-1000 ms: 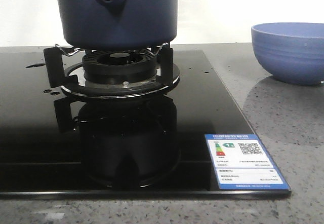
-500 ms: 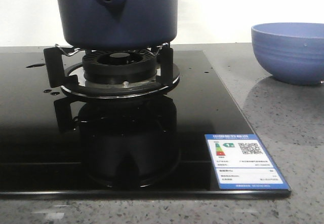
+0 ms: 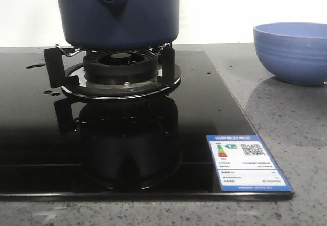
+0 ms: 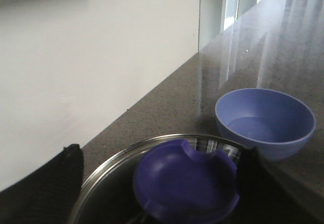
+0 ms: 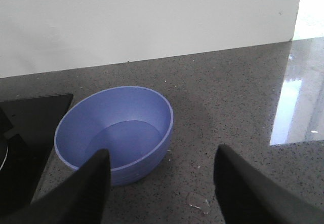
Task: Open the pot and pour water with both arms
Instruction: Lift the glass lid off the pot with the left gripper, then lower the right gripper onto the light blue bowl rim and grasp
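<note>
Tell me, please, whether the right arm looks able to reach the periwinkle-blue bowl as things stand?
Probably yes: the right tool hangs open above the periwinkle-blue bowl, with only bare grey countertop around it.

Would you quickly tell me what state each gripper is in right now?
Left gripper: open, around the round purple lid knob.
Right gripper: open, holding nothing.

One pot [image 3: 117,11] sits on one burner [image 3: 120,70] of one black stove [image 3: 204,113]. One bowl [image 3: 292,52] stands right of the stove, and one label [image 3: 248,162] lies on the stove's near right corner.
</note>
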Motion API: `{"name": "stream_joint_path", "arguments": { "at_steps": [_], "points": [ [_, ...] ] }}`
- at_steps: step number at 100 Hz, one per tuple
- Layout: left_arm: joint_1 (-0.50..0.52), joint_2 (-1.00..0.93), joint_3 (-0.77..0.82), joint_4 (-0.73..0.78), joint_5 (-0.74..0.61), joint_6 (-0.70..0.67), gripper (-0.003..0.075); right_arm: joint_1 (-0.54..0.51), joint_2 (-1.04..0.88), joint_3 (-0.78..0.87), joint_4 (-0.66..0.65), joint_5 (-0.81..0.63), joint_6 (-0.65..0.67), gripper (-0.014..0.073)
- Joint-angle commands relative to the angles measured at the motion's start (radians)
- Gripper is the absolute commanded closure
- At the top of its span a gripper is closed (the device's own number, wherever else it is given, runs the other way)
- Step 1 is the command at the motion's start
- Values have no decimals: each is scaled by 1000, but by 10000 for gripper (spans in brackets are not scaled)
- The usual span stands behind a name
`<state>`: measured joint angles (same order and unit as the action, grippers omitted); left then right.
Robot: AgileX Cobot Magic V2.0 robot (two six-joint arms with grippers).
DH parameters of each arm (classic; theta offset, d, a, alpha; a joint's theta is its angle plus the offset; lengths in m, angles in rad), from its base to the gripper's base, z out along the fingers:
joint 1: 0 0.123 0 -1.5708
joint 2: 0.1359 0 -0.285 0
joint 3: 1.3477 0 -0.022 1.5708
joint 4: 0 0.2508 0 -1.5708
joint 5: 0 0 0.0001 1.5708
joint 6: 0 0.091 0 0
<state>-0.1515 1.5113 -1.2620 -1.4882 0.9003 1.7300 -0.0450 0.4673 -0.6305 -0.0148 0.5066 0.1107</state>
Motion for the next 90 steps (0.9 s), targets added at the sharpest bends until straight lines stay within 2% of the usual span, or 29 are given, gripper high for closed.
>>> {"name": "stream_joint_path", "arguments": {
  "at_steps": [1,59,75,90],
  "points": [
    [-22,-19,-25,-39,29,23,153,-2,14,-37,-5,-71,-11,186],
    [-24,67,-25,-122,-25,30,151,-2,14,-37,-12,-71,-11,186],
    [-24,88,-25,-188,38,30,152,-2,14,-37,-12,-78,-11,186],
    [-42,110,-25,-187,59,30,153,-2,15,-37,-12,-78,-11,186]
  ]
}}
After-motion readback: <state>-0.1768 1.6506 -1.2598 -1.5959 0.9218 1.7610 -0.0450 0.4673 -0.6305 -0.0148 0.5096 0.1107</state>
